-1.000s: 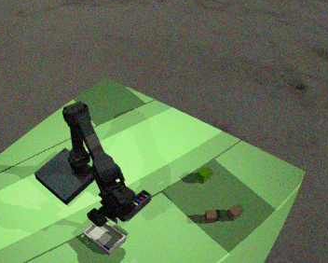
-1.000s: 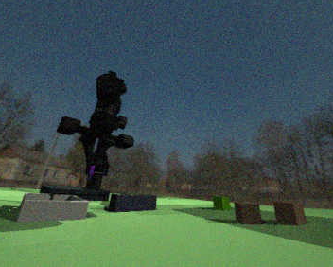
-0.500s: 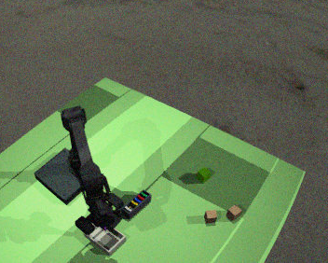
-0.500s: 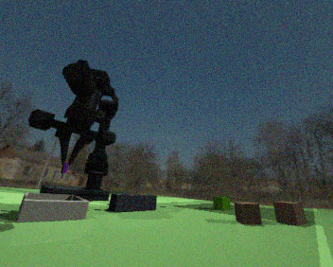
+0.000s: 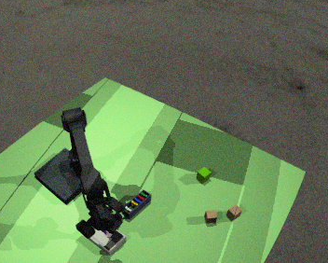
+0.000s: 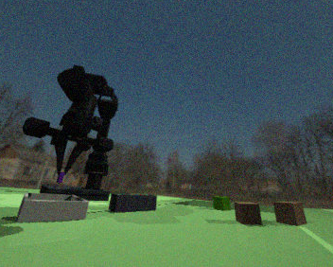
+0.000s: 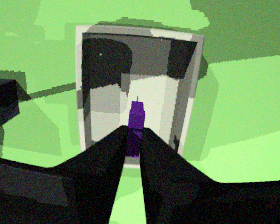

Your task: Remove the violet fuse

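My gripper (image 6: pixel 61 171) (image 7: pixel 134 133) is shut on the violet fuse (image 6: pixel 61 177) (image 7: pixel 137 114), which hangs below the fingertips. In the wrist view the fuse shows over the inside of the light grey tray (image 5: pixel 113 250) (image 6: pixel 55 210) (image 7: pixel 79 105), near the tray wall closest to the fingers. In the exterior view the fuse is higher than the tray's rim. The arm hides most of the fingers in the top view. The dark fuse block (image 5: pixel 139 209) (image 6: pixel 132 203) stands beside the tray, with green, red, blue, yellow and white fuses in it.
The fuse block is close to the arm's wrist in the top view. A green cube (image 5: pixel 203 174) (image 6: pixel 221 203) and two brown cubes, one (image 5: pixel 211 216) (image 6: pixel 248 213) nearer the block and one (image 5: pixel 234 213) (image 6: pixel 289 213) farther off, stand to the right.
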Robot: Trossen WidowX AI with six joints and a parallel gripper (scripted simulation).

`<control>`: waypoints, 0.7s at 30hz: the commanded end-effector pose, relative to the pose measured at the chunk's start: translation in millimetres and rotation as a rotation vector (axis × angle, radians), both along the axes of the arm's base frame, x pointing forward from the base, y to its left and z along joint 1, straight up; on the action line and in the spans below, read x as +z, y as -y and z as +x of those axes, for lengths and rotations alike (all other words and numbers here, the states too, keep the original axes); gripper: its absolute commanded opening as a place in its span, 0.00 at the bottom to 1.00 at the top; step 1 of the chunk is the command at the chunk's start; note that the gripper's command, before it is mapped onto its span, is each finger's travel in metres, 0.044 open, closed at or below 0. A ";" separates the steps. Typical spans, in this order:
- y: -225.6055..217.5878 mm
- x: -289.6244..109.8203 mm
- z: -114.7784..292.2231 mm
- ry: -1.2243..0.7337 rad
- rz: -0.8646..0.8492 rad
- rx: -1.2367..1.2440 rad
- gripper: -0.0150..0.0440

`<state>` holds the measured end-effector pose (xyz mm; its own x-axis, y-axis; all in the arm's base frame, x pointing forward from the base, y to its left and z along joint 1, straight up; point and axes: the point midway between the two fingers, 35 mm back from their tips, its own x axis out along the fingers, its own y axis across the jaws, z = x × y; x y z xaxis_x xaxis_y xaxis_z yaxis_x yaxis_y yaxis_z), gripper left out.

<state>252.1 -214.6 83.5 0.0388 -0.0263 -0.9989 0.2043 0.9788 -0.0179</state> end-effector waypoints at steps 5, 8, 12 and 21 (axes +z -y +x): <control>-0.2 -17.1 -0.6 -0.010 0.006 0.003 0.25; -0.3 -20.8 -0.7 -0.010 0.006 0.003 0.25; -0.3 -21.0 -0.7 -0.010 0.006 0.003 0.25; -0.3 -17.3 -0.4 -0.004 0.003 0.000 0.61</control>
<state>251.7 -214.2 65.9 0.0347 -0.0225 -0.9991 0.2042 0.9788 -0.0150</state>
